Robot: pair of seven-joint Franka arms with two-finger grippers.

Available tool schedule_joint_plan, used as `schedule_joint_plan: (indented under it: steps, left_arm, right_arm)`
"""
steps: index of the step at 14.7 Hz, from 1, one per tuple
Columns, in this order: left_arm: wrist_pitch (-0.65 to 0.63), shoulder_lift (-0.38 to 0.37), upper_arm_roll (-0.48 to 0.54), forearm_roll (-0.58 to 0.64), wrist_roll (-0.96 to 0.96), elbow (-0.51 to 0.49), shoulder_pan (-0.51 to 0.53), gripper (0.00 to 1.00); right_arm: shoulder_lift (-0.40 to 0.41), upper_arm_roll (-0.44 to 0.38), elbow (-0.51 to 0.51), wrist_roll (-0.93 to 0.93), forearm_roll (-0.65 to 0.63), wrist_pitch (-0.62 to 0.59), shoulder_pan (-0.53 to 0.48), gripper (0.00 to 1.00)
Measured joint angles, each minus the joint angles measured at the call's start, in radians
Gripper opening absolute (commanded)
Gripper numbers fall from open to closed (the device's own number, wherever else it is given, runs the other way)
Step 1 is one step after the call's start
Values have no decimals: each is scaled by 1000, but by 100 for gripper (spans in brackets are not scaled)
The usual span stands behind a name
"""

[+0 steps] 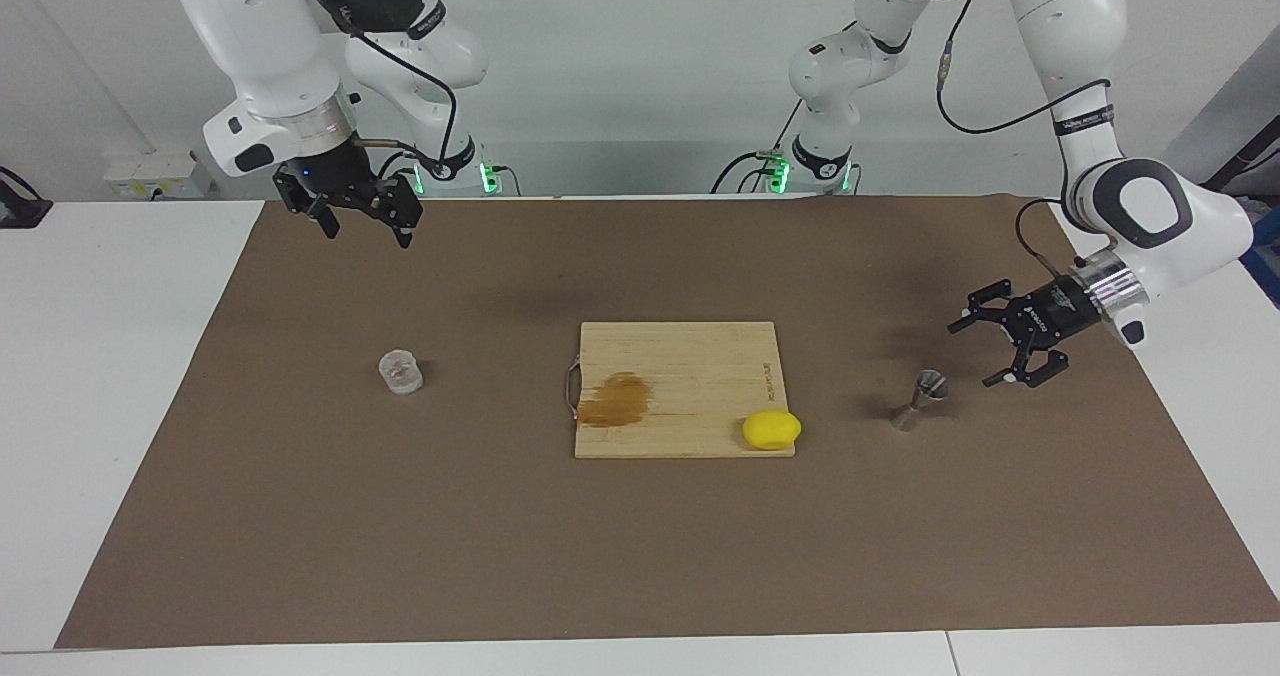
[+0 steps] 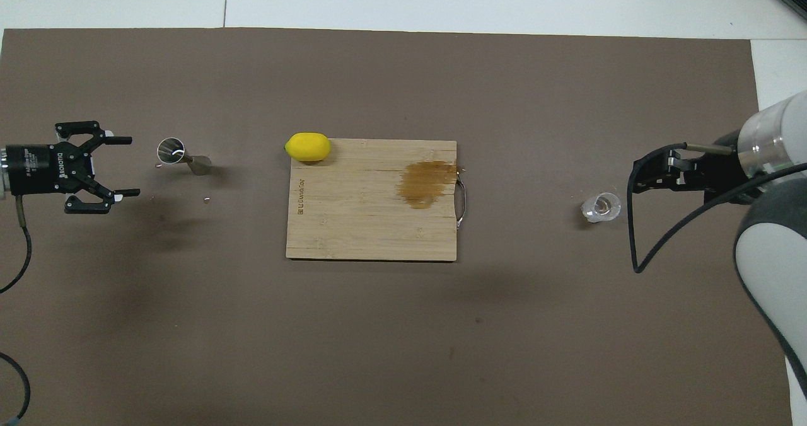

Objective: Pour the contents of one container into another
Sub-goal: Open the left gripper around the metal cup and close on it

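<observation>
The left end effector [image 1: 982,348] hangs low over the brown mat [image 1: 640,556] at the left arm's end of the tabletop [image 1: 100,376], turned on its side with its two fingers spread wide and nothing between them. Just off its fingertips, toward the middle of the tabletop, stands the metal jigger [image 1: 921,399], upright on the mat and apart from the fingers; in the overhead view its open mouth [image 2: 169,150] faces up beside the end effector's gap.

Past the jigger from that end effector lies the wooden cutting board [image 1: 680,356], with a brown stain [image 1: 617,399] near its handle end and a yellow lemon [image 1: 771,429] on the corner closest to the jigger.

The right end effector [image 1: 365,226] is up in the air over the mat's edge near the right arm's base, fingers apart and holding nothing. The clear cup [image 1: 400,372] sits on the mat below it and well apart from it, upright, toward the right arm's end of the tabletop. In the overhead view the cup [image 2: 601,207] shows just beside the right end effector [image 2: 643,177].
</observation>
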Motion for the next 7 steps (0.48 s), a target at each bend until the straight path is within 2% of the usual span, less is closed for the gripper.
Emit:
schedule_joint_plan:
  steps: [4, 7]
  left_arm:
    - [31, -1, -7, -99, -3, -57, -4, 100]
    - [38, -3, -13, -122, -2, -64, -5, 100]
  right_arm:
    - [0, 0, 0, 0, 0, 0, 0, 100]
    - [0, 0, 0, 0, 0, 0, 0, 100]
